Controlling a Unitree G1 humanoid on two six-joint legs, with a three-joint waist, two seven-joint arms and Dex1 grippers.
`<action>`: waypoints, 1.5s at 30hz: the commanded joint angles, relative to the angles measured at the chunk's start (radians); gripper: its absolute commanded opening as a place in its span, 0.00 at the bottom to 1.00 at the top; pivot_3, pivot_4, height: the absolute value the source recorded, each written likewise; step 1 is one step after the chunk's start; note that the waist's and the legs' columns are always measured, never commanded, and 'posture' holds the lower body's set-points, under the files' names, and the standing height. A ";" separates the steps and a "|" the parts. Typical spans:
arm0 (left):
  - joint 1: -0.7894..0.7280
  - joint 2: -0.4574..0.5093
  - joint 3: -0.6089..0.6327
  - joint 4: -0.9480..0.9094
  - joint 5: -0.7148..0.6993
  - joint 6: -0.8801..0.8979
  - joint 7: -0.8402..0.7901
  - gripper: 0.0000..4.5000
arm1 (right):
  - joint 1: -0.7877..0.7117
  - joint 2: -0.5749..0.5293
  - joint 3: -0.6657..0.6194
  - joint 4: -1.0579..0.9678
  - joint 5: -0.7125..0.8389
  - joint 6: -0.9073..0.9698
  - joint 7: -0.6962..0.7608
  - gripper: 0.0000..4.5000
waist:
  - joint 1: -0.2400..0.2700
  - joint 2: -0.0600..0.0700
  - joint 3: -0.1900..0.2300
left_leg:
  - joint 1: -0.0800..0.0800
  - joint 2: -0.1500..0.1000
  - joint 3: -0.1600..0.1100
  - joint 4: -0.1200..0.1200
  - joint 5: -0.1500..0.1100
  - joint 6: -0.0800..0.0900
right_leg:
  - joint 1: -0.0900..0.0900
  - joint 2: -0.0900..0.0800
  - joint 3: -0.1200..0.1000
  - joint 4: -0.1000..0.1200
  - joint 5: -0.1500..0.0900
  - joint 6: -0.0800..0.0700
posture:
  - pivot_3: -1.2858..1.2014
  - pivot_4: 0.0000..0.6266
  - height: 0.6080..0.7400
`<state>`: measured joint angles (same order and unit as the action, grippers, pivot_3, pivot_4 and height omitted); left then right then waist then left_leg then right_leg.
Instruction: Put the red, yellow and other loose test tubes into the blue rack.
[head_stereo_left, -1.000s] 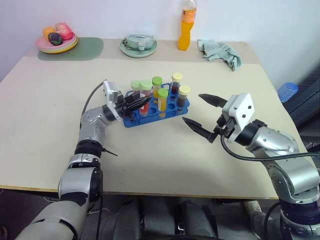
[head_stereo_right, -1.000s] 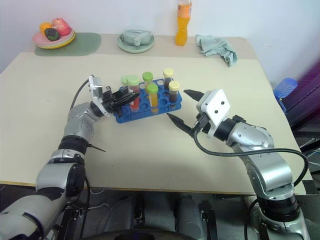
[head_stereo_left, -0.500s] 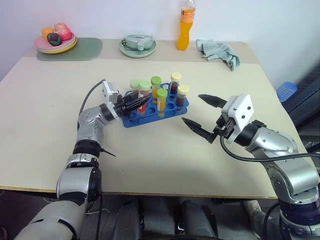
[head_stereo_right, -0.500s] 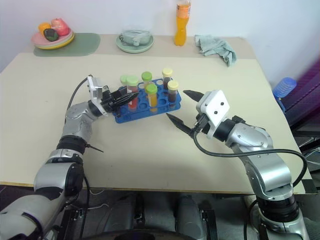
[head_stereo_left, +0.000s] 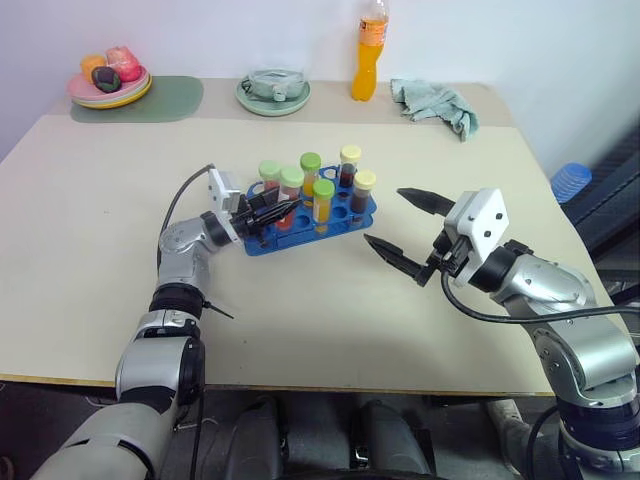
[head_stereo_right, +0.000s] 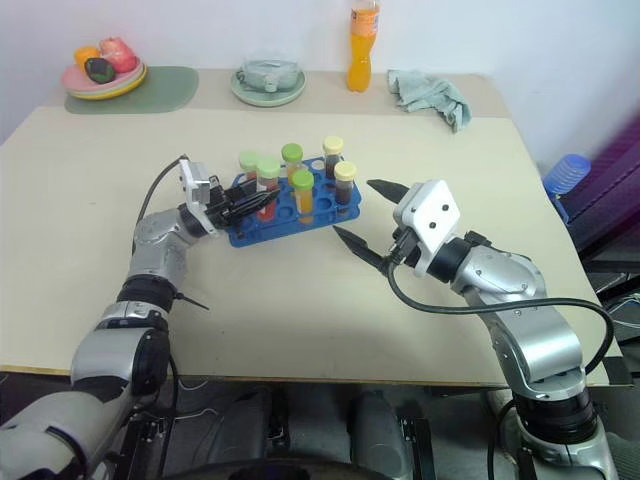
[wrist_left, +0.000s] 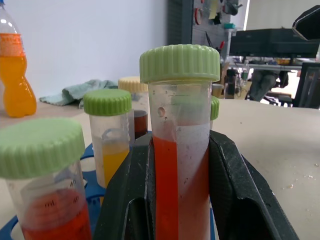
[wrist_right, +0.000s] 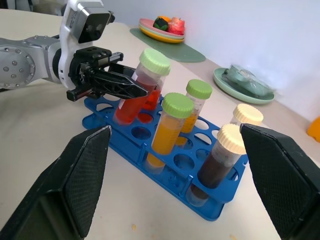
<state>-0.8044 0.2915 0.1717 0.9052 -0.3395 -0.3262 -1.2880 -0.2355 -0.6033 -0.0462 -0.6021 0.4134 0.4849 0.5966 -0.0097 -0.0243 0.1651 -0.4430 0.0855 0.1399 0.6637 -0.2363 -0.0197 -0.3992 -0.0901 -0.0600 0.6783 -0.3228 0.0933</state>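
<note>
Red tube (wrist_left: 179, 165): clear plastic, printed graduation marks, ribbed light-green screw cap, filled with red-orange liquid to well below the cap. It sits pinched between the two black fingers (wrist_left: 235, 195) of the left gripper (head_stereo_left: 280, 209), one finger on each side of the barrel, cap standing clear above them. Tube leans, its lower end over the holes at the near-left end of the blue rack (wrist_right: 125, 142); whether the tip is inside a hole cannot be told.

Beyond the fingertips, in the rack: a green-capped yellow tube (wrist_right: 169, 127), another green-capped one (wrist_right: 196, 102), two cream-capped tubes of dark brown liquid (wrist_right: 220, 160), and a second green-capped reddish tube (wrist_left: 47, 185) right beside the held one.

Right gripper (head_stereo_left: 400, 228): fingers spread wide, holding nothing, off the rack's right end and apart from it, above the table (head_stereo_left: 90, 260).
</note>
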 joint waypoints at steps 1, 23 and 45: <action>0.021 -0.002 -0.006 -0.004 -0.005 0.002 -0.021 0.17 | 0.002 0.003 -0.014 -0.028 0.001 -0.013 -0.006 0.94 | -0.001 0.000 0.000 | 0.000 0.000 0.000 0.000 0.000 0.000 | 0.000 0.000 0.000 0.000 0.000 0.000 | 0.52 0.24 1.00; 0.228 0.023 -0.036 -0.392 -0.060 0.235 0.042 0.40 | 0.013 -0.014 -0.049 0.046 0.014 -0.061 0.064 0.94 | -0.002 0.000 0.000 | 0.000 0.000 -0.001 0.000 0.000 0.000 | 0.000 0.000 0.000 0.000 0.000 0.000 | 0.52 0.24 1.00; 0.247 -0.006 -0.070 -0.503 -0.033 0.252 0.198 0.99 | -0.016 -0.023 -0.048 0.074 0.008 -0.058 0.100 0.94 | -0.002 0.000 0.000 | 0.000 0.000 -0.001 0.000 0.000 0.000 | 0.000 0.000 0.000 0.000 0.000 0.000 | 0.52 0.24 1.00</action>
<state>-0.5572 0.2750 0.1083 0.4509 -0.3781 -0.0564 -1.0951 -0.2387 -0.6113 -0.0632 -0.5143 0.4145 0.4403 0.6944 -0.0115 -0.0243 0.1650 -0.4429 0.0855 0.1394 0.6636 -0.2363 -0.0197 -0.3991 -0.0902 -0.0599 0.6781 -0.3228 0.0933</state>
